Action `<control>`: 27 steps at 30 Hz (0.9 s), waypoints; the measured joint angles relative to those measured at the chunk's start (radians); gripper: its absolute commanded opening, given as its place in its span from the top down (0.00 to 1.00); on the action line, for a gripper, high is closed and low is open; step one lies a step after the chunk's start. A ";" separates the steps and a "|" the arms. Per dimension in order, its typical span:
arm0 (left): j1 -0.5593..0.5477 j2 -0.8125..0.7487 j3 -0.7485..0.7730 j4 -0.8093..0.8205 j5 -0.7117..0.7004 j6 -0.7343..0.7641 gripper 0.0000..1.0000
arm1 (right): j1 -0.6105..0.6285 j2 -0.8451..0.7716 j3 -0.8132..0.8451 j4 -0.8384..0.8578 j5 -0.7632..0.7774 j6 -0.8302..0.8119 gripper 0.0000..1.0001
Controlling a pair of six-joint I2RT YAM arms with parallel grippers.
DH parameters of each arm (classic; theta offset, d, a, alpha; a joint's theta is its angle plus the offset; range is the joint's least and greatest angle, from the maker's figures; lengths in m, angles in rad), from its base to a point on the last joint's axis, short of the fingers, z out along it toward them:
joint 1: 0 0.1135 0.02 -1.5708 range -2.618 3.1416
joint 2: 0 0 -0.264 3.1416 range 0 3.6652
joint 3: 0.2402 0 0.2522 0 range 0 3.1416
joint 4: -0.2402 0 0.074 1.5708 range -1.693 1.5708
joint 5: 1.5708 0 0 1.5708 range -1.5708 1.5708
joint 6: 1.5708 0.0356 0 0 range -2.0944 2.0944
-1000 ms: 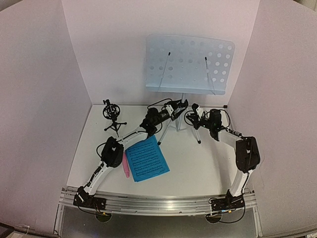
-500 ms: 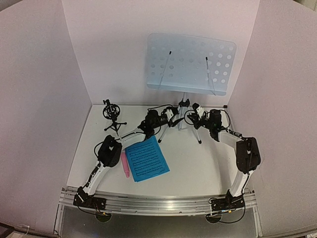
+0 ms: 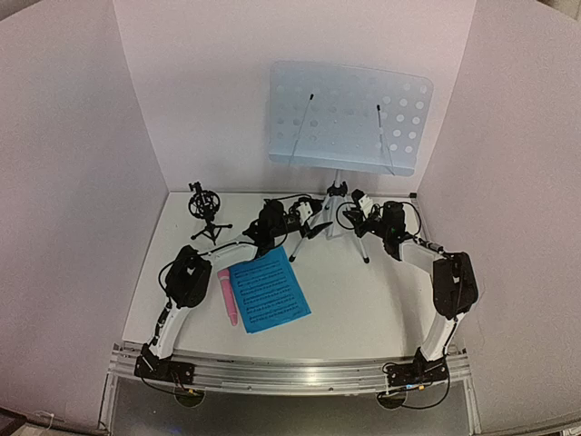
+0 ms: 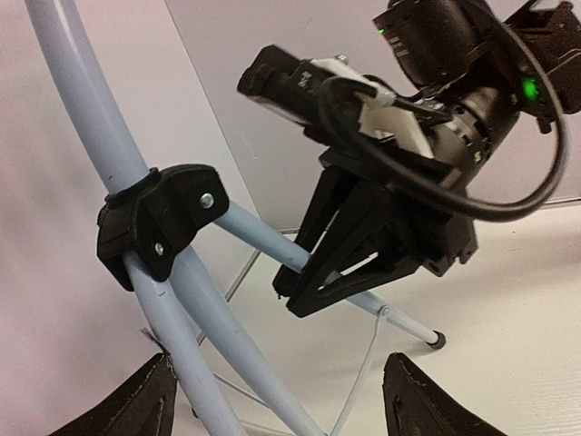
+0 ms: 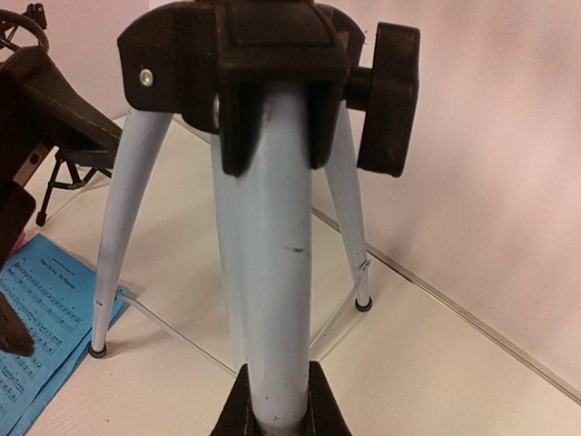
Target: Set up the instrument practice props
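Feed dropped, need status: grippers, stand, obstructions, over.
Left gripper open at one music stand leg. Right gripper shut on another leg. Blue pages, pink microphone lie flat nearby.

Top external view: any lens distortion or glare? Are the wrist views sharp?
Top external: wide-angle bowing of the walls, even light, no glare on the music stand. Left wrist: tripod leg sharp, with a mild highlight along it. Right wrist: stand leg runs down the middle of the frame, slightly soft; staves on the sheet music still visible.

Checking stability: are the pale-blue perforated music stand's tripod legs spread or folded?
Spread: the tripod legs splay apart, their feet planted separately on the white table.
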 measured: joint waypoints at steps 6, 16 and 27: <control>-0.009 -0.142 -0.149 -0.023 0.047 0.021 0.21 | 0.003 0.000 0.000 0.001 0.007 0.001 1.00; -0.014 -0.316 -0.366 -0.085 0.065 0.042 0.21 | 0.004 0.000 -0.009 -0.034 0.043 0.005 0.56; -0.013 -0.493 -0.514 -0.268 0.060 0.110 0.22 | 0.000 -0.078 -0.026 -0.178 0.079 0.009 0.38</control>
